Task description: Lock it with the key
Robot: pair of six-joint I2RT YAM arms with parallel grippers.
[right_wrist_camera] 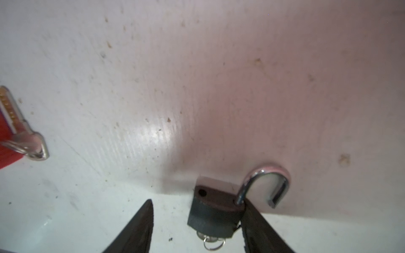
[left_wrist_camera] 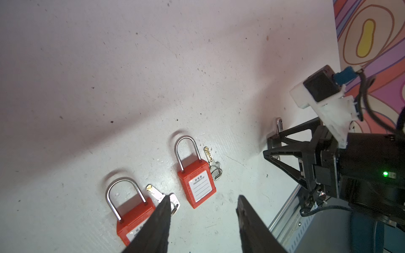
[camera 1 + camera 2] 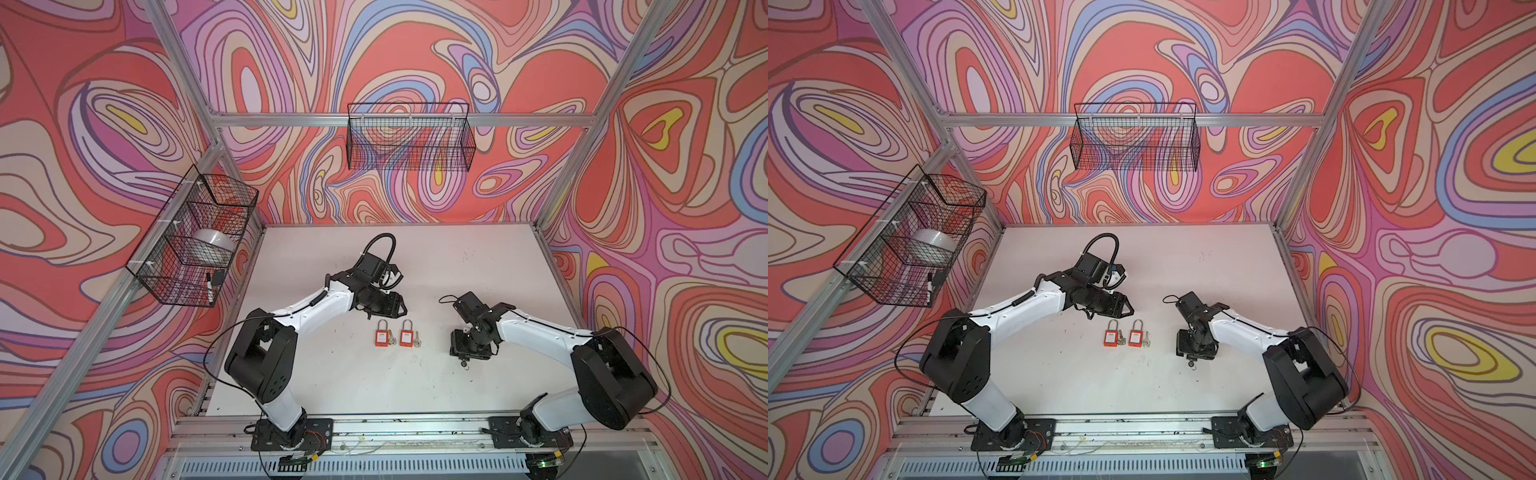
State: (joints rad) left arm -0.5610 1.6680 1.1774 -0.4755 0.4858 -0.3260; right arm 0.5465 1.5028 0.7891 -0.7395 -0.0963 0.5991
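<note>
The right pincer (image 1: 198, 202) gapes around a dark padlock (image 1: 215, 210) with open shackle (image 1: 266, 172) and inserted key (image 1: 203, 235), one finger (image 1: 258, 230) touching it. The left pincer (image 2: 204, 196) hangs released, farther left.

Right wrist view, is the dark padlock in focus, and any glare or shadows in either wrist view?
Right wrist view: the dark padlock looks slightly soft, with a glare patch on the table. Left wrist view: the red padlock whose whole label shows is sharp, print legible; a broad shadow band crosses the table.
</note>
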